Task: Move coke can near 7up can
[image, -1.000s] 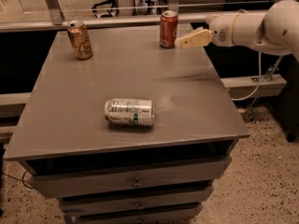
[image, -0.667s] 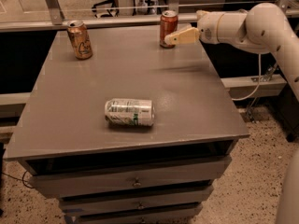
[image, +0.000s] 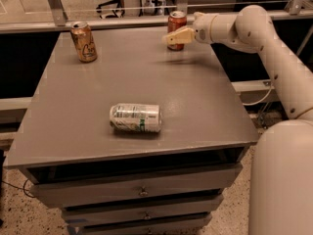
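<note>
The coke can (image: 177, 19) is red with a silver top and stands upright at the far edge of the grey table (image: 146, 77), right of centre. My gripper (image: 172, 37) reaches in from the right on a cream arm. It is right at the coke can and overlaps the can's lower front. The 7up can (image: 135, 118) is silvery-white with green print. It lies on its side near the table's front middle, well apart from the coke can.
A gold-tan can (image: 84, 42) stands upright at the table's far left. The table has drawers (image: 142, 192) below its front edge. My arm (image: 274, 58) runs along the right side. A rail (image: 122, 21) runs behind the table.
My gripper has moved left along the far edge, from beside the coke can to overlapping its front. The cans have not moved.
</note>
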`<state>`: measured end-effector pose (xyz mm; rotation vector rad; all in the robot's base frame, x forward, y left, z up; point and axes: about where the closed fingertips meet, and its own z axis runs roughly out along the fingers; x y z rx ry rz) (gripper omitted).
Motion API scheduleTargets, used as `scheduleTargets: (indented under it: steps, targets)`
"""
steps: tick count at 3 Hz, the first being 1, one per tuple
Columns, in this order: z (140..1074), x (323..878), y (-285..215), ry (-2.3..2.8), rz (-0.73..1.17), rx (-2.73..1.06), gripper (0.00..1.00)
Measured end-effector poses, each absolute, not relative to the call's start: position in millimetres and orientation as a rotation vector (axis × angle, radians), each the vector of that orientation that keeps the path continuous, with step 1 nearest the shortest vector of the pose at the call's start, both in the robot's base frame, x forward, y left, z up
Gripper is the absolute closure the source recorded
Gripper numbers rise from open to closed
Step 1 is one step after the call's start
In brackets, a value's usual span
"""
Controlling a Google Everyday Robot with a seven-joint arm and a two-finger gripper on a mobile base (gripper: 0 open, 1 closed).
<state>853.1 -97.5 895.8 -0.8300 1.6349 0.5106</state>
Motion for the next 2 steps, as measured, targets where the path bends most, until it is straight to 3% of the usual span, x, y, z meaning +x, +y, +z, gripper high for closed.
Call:
scheduleTargets:
  steps: [1, 2]
  targets:
    - [885.3, 869.4, -80.0, 1.666, 0.562, -0.841, 0.0]
    - [881.9, 876.1, -77.5, 1.68, 0.583, -0.839, 0.17]
